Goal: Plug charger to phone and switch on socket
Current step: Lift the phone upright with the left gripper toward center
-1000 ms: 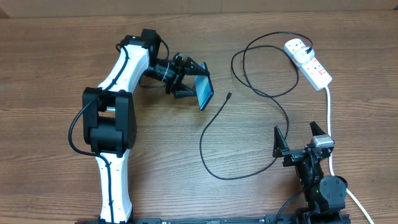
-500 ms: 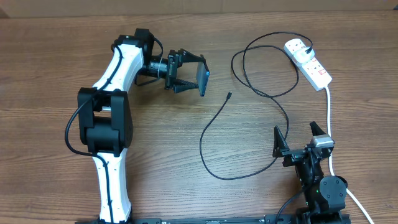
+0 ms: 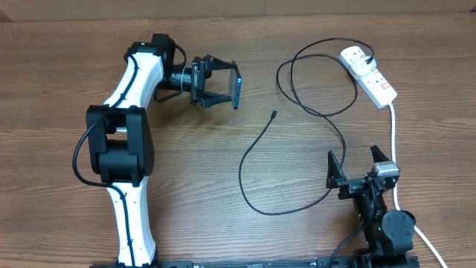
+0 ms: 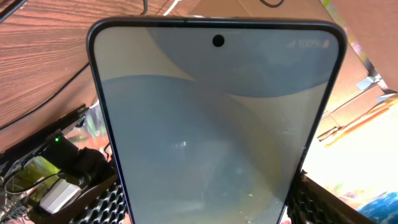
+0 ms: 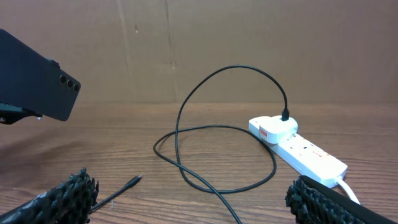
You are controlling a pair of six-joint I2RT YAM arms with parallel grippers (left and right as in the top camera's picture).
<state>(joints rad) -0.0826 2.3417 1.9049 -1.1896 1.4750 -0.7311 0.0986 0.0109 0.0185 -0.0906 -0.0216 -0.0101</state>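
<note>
Here, over the wooden worktop, your left hand is gripping the phone; your right hand is gaping empty.

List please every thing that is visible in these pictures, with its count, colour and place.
phone: 1, blue screen, held raised, far centre
charger: 1, black, looped at centre, tip free
socket: 1, white, far right
plug: 1, white, in socket
cord: 1, white, from socket toward near edge
table: 1, brown wood, under everything
left pincer: 1, black, shut on phone
right pincer: 1, black, open, near right
</note>
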